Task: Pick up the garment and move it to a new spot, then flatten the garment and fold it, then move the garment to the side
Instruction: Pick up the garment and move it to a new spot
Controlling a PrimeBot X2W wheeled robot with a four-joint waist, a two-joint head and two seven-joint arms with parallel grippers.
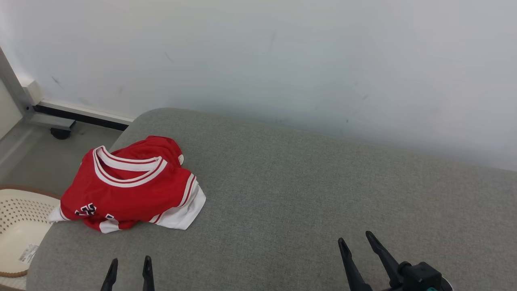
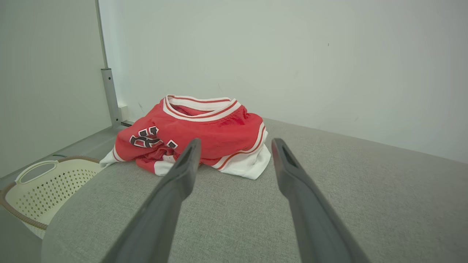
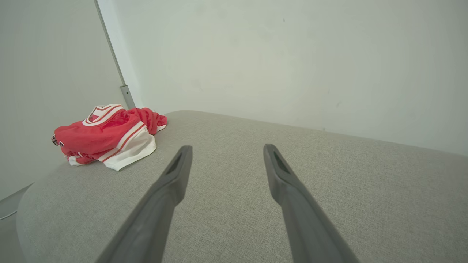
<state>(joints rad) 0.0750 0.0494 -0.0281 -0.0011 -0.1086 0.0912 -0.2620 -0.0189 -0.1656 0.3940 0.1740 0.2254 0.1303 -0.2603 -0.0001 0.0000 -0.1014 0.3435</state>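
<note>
The red jersey (image 1: 129,186), bunched at the left edge of the grey upholstered seat (image 1: 303,194) near its far corner, could be pushed over that edge toward the laundry basket (image 1: 20,226) if nudged rather than pinched. The left gripper (image 1: 131,259) and the right gripper (image 1: 354,237) are spread wide at the near edge, with nothing held and the jersey untouched.

Left gripper (image 1: 131,259) and right gripper (image 1: 354,237) spread wide, apparently empty.

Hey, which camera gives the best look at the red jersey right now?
The left wrist view: the red jersey is nearest and largest, collar and black lettering clear, though one left jaw crosses its lower edge. The head view shows the jersey whole from above. The right wrist view shows the jersey small, side-on, lettering mostly hidden.
</note>
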